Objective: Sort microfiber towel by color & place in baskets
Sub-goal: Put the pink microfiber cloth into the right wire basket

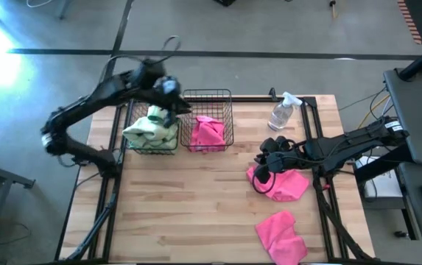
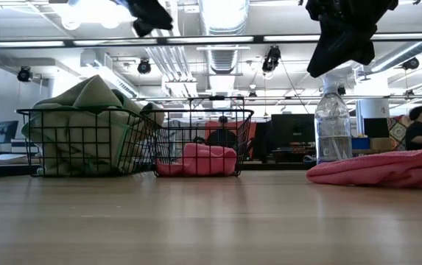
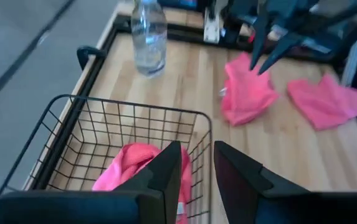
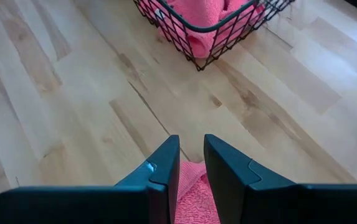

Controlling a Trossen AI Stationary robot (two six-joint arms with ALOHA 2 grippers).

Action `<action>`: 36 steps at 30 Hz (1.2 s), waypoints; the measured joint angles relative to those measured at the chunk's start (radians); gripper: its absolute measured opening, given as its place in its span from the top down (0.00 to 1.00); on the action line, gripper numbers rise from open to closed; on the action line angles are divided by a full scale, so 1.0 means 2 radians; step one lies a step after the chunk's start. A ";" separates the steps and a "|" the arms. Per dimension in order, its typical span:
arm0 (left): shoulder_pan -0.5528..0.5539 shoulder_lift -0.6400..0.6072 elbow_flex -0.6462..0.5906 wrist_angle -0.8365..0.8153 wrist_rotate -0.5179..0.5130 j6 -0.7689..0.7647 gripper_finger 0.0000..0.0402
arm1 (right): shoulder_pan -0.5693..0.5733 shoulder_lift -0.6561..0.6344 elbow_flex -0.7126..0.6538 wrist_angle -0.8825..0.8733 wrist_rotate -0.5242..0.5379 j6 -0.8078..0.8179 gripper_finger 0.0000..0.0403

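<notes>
Two black wire baskets stand side by side at the far left. The left basket [image 1: 131, 146] is heaped with light green towels [image 1: 152, 129]. The right basket [image 1: 230, 119] holds a pink towel [image 1: 207, 132]. My left gripper [image 3: 197, 171] hangs open and empty above the baskets [image 1: 180, 101]. Another pink towel [image 1: 284, 184] lies crumpled on the table at the right. My right gripper [image 4: 190, 165] hovers above its left edge with the fingers open, and pink cloth shows through the gap. A third pink towel [image 1: 280, 235] lies near the front edge.
A clear spray bottle [image 1: 283, 112] stands at the far edge, right of the baskets. Black frame rails run along the table's left and right sides. Bare wood [image 1: 188, 206] lies in front of the baskets. A person [image 2: 420, 129] sits in the room behind.
</notes>
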 joint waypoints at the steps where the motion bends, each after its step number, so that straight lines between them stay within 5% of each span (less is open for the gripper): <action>1: 0.000 -0.026 -0.028 0.017 0.000 -0.013 0.80 | 0.000 0.000 0.000 0.000 0.000 -0.007 0.83; 10: -0.016 -0.253 -0.298 0.251 0.002 -0.183 0.80 | 0.000 0.000 0.000 0.002 0.000 -0.015 0.83; 14: -0.035 -0.319 -0.366 0.273 0.000 -0.224 0.80 | 0.000 0.000 0.000 0.008 -0.010 -0.005 0.83; 19: -0.090 -0.386 -0.426 0.280 0.004 -0.218 0.80 | 0.008 0.000 0.000 0.034 -0.103 -0.009 0.83; 23: -0.147 -0.426 -0.473 0.335 0.004 -0.233 0.80 | 0.035 0.000 0.000 0.054 -0.106 -0.014 0.83; 36: -0.279 -0.482 -0.539 0.387 -0.090 -0.291 0.80 | 0.191 0.000 0.006 0.075 0.128 0.007 0.83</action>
